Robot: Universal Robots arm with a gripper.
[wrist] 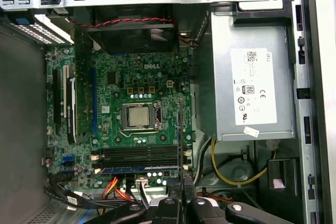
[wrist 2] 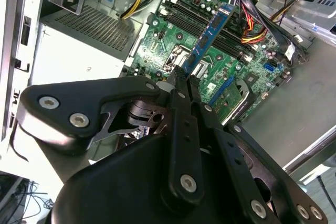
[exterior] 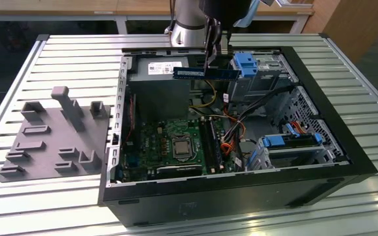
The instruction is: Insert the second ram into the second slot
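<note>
My gripper [exterior: 210, 68] is shut on the second ram [exterior: 205, 73], a thin blue stick with a white label. It hangs level, high above the open computer case, near the case's far end. In the second wrist view the second ram [wrist 2: 210, 35] juts out from the gripper [wrist 2: 184, 75] over the motherboard. In the first wrist view the second ram [wrist: 181, 135] shows edge-on as a thin line rising from the gripper [wrist: 184, 188]. The dark memory slots [wrist: 137, 153] [exterior: 208, 142] [wrist 2: 184, 11] lie well below the stick. A blue strip [wrist: 137, 170] fills the slot beside them.
A silver power supply [wrist: 252, 87] sits beside the slots. Bright-blue drive-bay clips [exterior: 245, 64] [exterior: 281, 141] and loose cables [exterior: 232, 132] line the case's right side in the exterior view. A grey fixture plate [exterior: 51, 142] lies at that view's left. The processor socket [wrist: 139, 115] is mid-board.
</note>
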